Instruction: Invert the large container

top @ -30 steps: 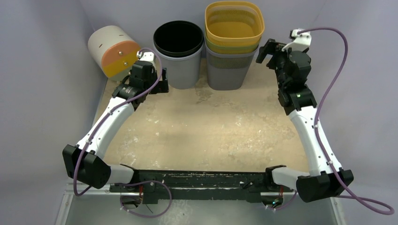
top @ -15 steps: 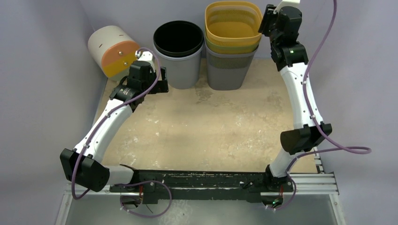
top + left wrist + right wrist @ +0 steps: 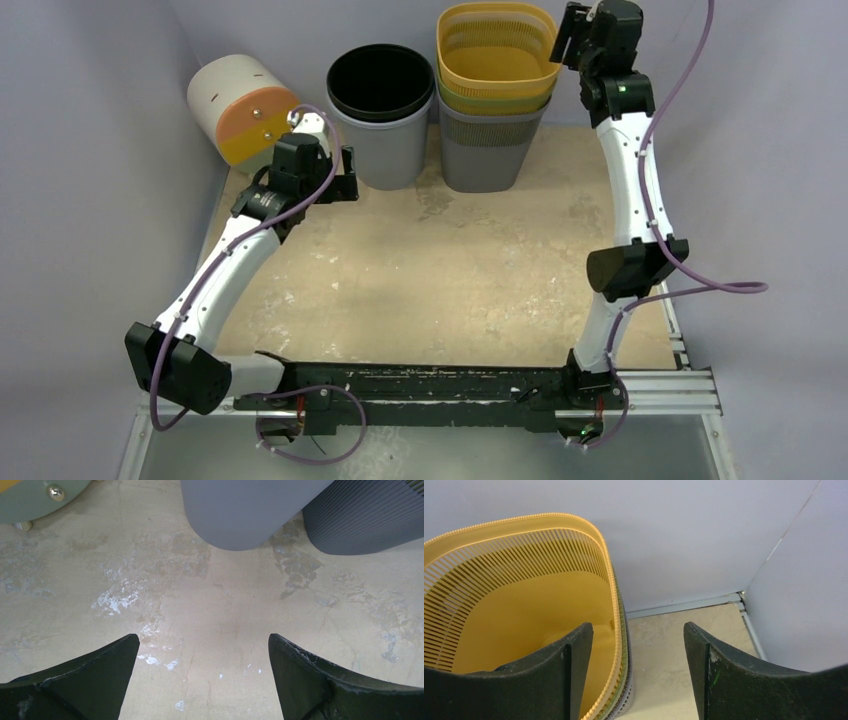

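Note:
A stack of slatted baskets stands at the back: a yellow basket (image 3: 495, 50) nested in a green one, inside a ribbed grey basket (image 3: 490, 150). My right gripper (image 3: 565, 35) is open at the stack's right rim. In the right wrist view (image 3: 638, 635) the yellow rim (image 3: 616, 605) lies between the jaws, left finger inside the basket and right finger outside, not closed on it. My left gripper (image 3: 345, 180) is open and empty, high over the table in front of a round grey bin (image 3: 385, 150); in its wrist view (image 3: 202, 645) only bare table lies between the fingers.
A white and orange cylinder (image 3: 240, 110) lies on its side at the back left. The grey bin (image 3: 245, 510) and the ribbed grey basket (image 3: 365, 515) stand close together against the back wall. Side walls close in left and right.
My right arm has moved back from beside the grey basket to the yellow basket's top right rim and stretched upright. The left arm has barely moved.

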Tool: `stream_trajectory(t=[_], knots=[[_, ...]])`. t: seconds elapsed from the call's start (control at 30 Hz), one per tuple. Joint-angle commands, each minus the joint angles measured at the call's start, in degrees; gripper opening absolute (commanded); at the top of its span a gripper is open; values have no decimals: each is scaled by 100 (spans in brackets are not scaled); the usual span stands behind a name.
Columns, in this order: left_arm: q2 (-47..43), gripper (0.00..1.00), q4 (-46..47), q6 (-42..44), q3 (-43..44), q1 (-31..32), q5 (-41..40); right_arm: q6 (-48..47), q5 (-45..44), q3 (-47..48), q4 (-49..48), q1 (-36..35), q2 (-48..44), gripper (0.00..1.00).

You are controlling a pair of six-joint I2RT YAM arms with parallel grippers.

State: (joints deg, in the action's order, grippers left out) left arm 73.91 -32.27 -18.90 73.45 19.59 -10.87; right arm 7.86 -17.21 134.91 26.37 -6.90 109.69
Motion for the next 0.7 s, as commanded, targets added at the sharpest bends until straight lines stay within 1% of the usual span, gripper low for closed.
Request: stream_trajectory(t=[0.0,0.07,0.17,0.4,0.57,0.67], knots=[[-182,97,121,108,-83,25,46,374,635,689,411,215,290,70],[-180,97,113,114,-98,27,50,488,1034,912,599,294,440,70],[-207,97,102,123,-101,24,65,578,1404,906,641,321,476,70],[-275,97,86,162,-144,26,71,652,1517,841,676,320,505,69],[-304,97,110,166,-214,21,71,697,1606,859,728,320,594,63],[-304,97,105,191,-248,24,68,714,1603,843,756,312,633,58]])
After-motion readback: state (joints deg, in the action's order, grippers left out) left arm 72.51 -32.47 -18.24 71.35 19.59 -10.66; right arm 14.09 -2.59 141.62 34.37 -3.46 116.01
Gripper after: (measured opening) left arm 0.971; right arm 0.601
